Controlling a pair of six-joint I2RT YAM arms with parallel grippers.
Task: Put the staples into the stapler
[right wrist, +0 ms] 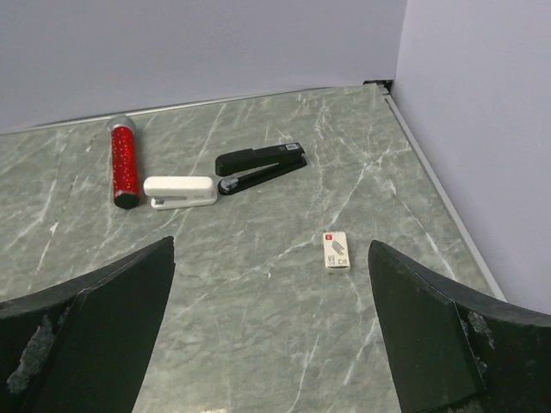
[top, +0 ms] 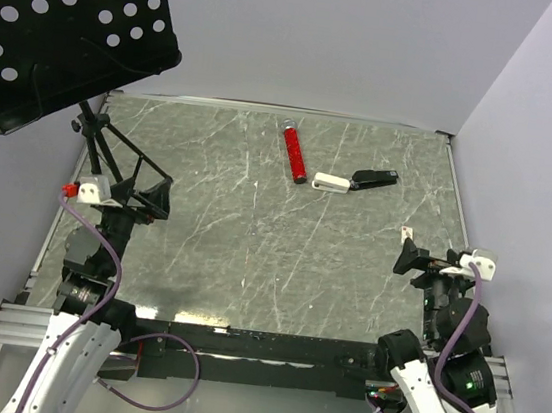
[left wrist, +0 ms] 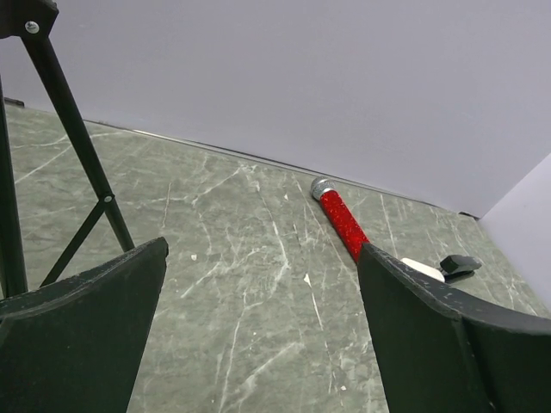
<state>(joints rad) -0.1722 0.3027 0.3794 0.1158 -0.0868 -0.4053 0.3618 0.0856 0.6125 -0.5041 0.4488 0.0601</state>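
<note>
The black stapler [right wrist: 258, 163] lies at the far right of the table with its two arms spread apart; it also shows in the top view [top: 374, 178] and at the edge of the left wrist view [left wrist: 459, 263]. No silver staple strip shows in any view. My right gripper [right wrist: 271, 258] is open and empty, high over the table, well short of the stapler; in the top view [top: 409, 256] it sits near the right edge. My left gripper [left wrist: 263, 258] is open and empty at the left side [top: 156, 195], far from the stapler.
A white stapler [right wrist: 179, 190] lies touching the black one's left end. A red glitter tube [right wrist: 125, 163] lies left of it. A small beige box with a red mark [right wrist: 337, 250] lies ahead of my right gripper. Black stand legs [left wrist: 82, 146] rise at far left.
</note>
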